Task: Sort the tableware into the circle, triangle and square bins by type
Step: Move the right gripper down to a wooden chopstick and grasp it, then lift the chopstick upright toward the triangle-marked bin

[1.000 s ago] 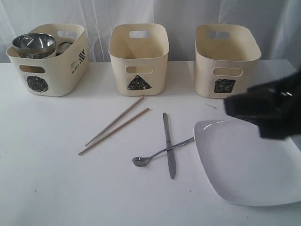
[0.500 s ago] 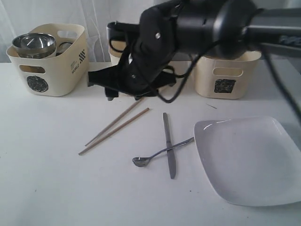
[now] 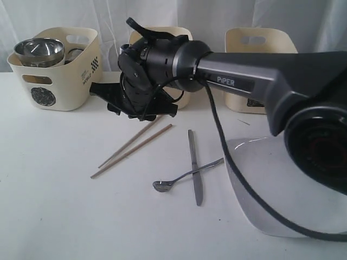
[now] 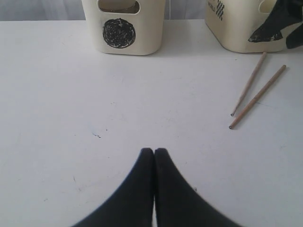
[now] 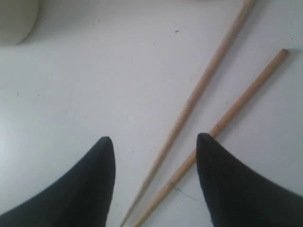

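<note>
Since your right gripper (image 5: 155, 138) hovers spread wide over the two wooden chopsticks (image 5: 199, 90), you're probably lining up a pinch on them

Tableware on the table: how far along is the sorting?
Done: the steel bowl sits in the circle bin. In hand: the right gripper hangs open over the two chopsticks, not gripping them. Left: the knife, spoon and white plate lie on the table, unsorted.

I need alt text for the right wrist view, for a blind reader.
The right end effector, open, hangs over two wooden chopsticks that lie side by side on a white table, passing diagonally between its black fingers. A cream bin shows its corner at one edge.
</note>
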